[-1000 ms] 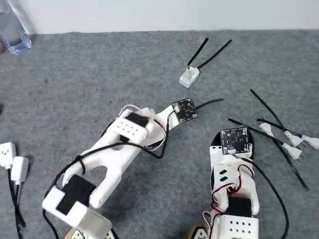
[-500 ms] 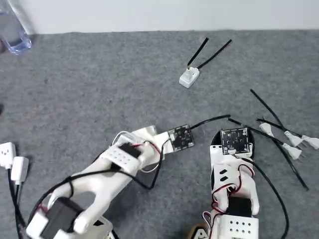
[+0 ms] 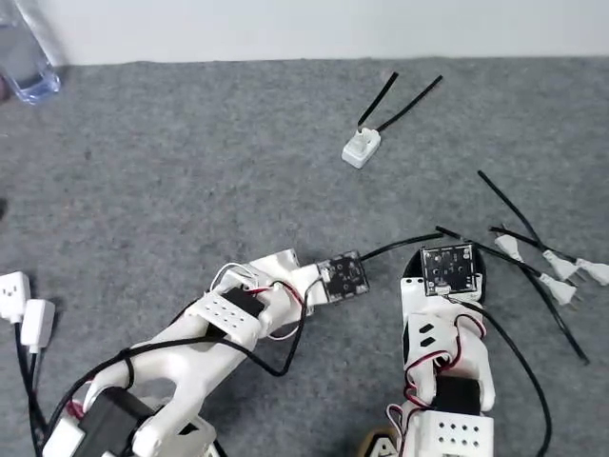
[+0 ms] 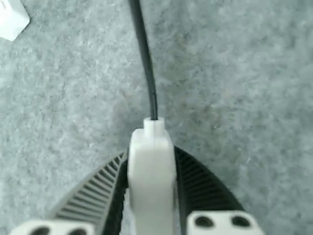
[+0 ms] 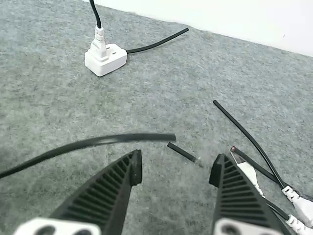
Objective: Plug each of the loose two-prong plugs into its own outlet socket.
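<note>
My left gripper (image 3: 350,270) (image 4: 150,161) is shut on a white outlet socket (image 4: 150,139), and its black cord (image 3: 400,240) (image 4: 145,58) trails away over the carpet. A white outlet socket (image 3: 361,149) (image 5: 105,59) lies at the far middle with a plug in it. Several loose white plugs (image 3: 559,288) (image 5: 297,203) with black cords lie at the right. My right gripper (image 3: 447,259) (image 5: 173,169) hangs open over the carpet near the held socket's cord (image 5: 98,142), holding nothing.
Two more white outlet sockets (image 3: 24,307) lie at the left edge with dark cords. A clear plastic bottle (image 3: 21,52) stands at the far left corner. The end of a loose plug's black cord lies in front of my right gripper.
My left arm has drawn back toward the near side with the outlet socket, dragging its cord along. The right arm has kept still.
</note>
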{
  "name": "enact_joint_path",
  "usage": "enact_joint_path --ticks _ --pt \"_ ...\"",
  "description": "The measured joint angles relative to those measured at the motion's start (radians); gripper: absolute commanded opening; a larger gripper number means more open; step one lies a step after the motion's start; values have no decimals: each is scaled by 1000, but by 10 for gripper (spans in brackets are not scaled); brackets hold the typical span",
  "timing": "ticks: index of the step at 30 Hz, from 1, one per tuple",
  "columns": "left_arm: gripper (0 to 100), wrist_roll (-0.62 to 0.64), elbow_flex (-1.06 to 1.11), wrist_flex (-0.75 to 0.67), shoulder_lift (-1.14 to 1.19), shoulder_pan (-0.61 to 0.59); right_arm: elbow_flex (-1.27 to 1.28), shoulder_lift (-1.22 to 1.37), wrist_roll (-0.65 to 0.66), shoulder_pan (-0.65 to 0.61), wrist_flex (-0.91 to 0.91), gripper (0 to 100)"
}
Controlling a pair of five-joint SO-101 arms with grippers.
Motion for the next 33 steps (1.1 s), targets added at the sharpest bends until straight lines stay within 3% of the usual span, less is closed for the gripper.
enact_joint_path --ticks 8,19,27,33 --pt "166 18 -11 2 0 -11 0 0 0 0 0 230" --pt "161 9 -51 143 -2 -6 0 0 0 0 0 230" --pt "122 9 -61 305 -118 147 0 0 0 0 0 230" --pt "123 64 -61 422 -233 176 0 0 0 0 0 230"
